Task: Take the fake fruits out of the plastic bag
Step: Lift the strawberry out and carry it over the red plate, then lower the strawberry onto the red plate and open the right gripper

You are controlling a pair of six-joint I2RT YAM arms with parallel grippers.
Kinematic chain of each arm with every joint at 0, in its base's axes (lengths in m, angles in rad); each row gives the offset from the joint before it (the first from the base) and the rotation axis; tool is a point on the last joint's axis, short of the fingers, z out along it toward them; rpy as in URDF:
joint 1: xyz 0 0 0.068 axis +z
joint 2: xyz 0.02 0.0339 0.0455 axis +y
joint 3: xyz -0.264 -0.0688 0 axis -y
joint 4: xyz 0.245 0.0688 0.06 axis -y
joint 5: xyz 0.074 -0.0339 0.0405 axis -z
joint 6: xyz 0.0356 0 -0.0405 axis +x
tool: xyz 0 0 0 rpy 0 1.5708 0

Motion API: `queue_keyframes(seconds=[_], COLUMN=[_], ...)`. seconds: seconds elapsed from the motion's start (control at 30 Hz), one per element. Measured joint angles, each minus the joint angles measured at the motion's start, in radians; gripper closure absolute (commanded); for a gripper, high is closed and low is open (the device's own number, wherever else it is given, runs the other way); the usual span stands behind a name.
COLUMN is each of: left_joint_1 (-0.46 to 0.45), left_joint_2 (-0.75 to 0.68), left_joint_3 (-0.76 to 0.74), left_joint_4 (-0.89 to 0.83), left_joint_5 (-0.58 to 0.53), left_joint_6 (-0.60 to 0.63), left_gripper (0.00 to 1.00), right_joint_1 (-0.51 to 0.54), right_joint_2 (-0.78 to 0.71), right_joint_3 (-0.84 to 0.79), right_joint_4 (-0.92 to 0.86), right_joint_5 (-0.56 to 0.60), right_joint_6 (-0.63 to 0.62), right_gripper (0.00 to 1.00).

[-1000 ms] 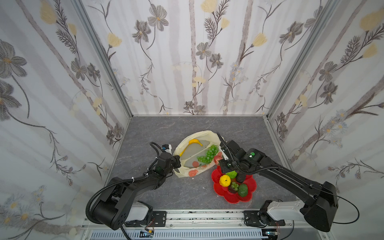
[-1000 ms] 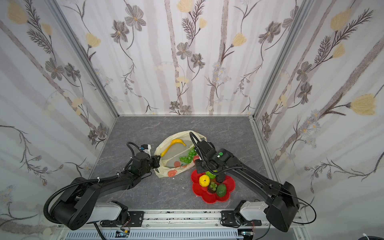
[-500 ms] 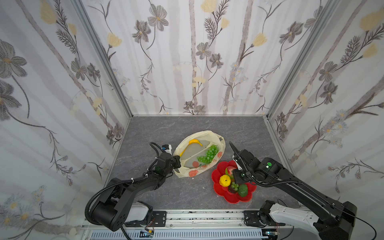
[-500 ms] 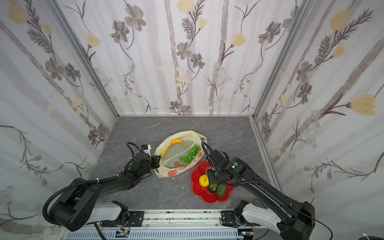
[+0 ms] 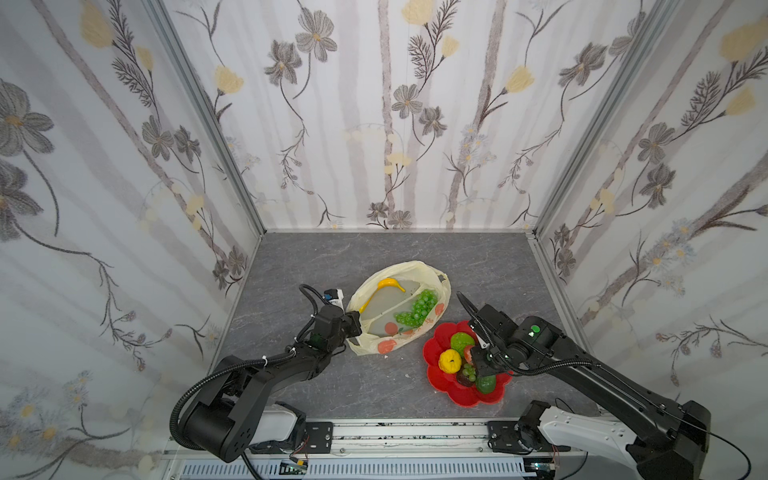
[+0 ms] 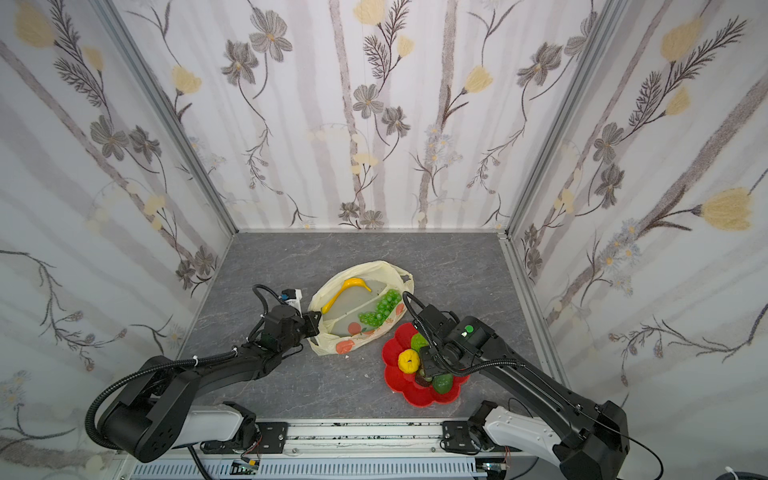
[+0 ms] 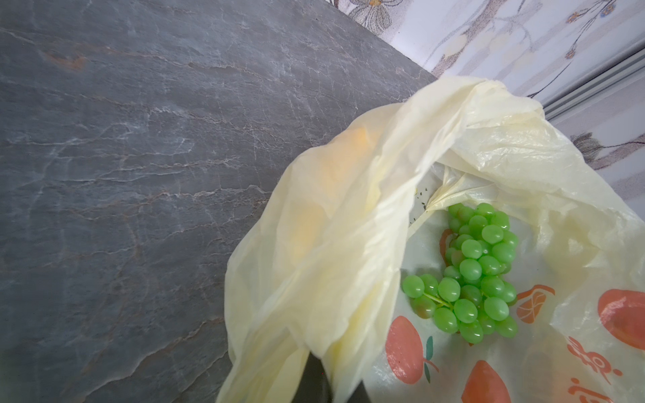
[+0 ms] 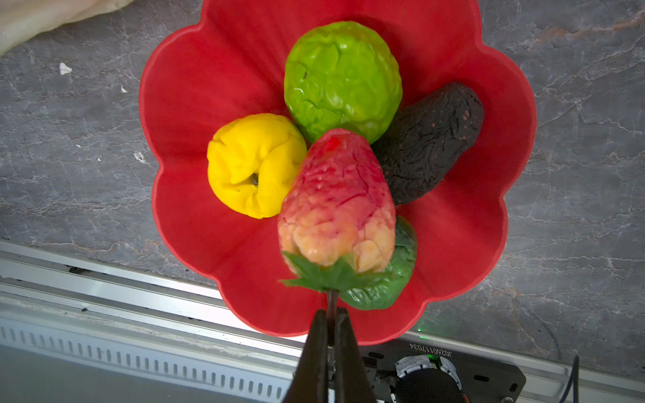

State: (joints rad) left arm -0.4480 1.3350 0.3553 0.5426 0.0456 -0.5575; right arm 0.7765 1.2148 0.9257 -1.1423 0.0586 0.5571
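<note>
The pale-yellow plastic bag [image 5: 419, 272] lies open mid-table. A green grape bunch [image 5: 417, 307] [image 7: 471, 272] and a yellow banana [image 5: 384, 286] lie inside it. My left gripper [image 5: 355, 324] [image 7: 331, 377] is shut on the bag's left edge. My right gripper [image 8: 331, 314] [image 5: 478, 359] is shut on the stem of a red strawberry [image 8: 336, 202] and holds it just above the red dish [image 8: 209, 69] [image 5: 434, 353]. In the dish lie a yellow lemon [image 8: 251, 167], a bumpy lime-green fruit [image 8: 342, 80], a blackish-brown fruit [image 8: 429, 143] and a green avocado [image 8: 394, 279].
The grey stone-look table [image 5: 374, 253] is boxed in by flowered walls on three sides. A metal rail [image 5: 395, 432] runs along the front edge just below the dish. Small white crumbs [image 8: 64, 68] lie on the table between bag and dish.
My right gripper has carried the strawberry from the bag's mouth over to the dish. The left gripper and the bag have stayed put.
</note>
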Motion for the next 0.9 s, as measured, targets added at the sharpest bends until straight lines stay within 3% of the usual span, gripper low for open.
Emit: queue_keyframes(seconds=[0.7, 0.9], left_joint_1=[0.000, 0.000], left_joint_2=[0.012, 0.014], left_joint_3=[0.000, 0.000], left_joint_4=[-0.001, -0.001], left_joint_5=[0.000, 0.000], left_joint_6=[0.000, 0.000], left_gripper=[1.00, 1.00], right_joint_1=[0.000, 0.000], right_joint_2=[0.095, 0.125], right_joint_3=[0.012, 0.023], right_joint_4=[-0.012, -0.007], right_joint_5=[-0.003, -0.002], right_joint_6=[-0.035, -0.043], right_gripper=[0.96, 0.88])
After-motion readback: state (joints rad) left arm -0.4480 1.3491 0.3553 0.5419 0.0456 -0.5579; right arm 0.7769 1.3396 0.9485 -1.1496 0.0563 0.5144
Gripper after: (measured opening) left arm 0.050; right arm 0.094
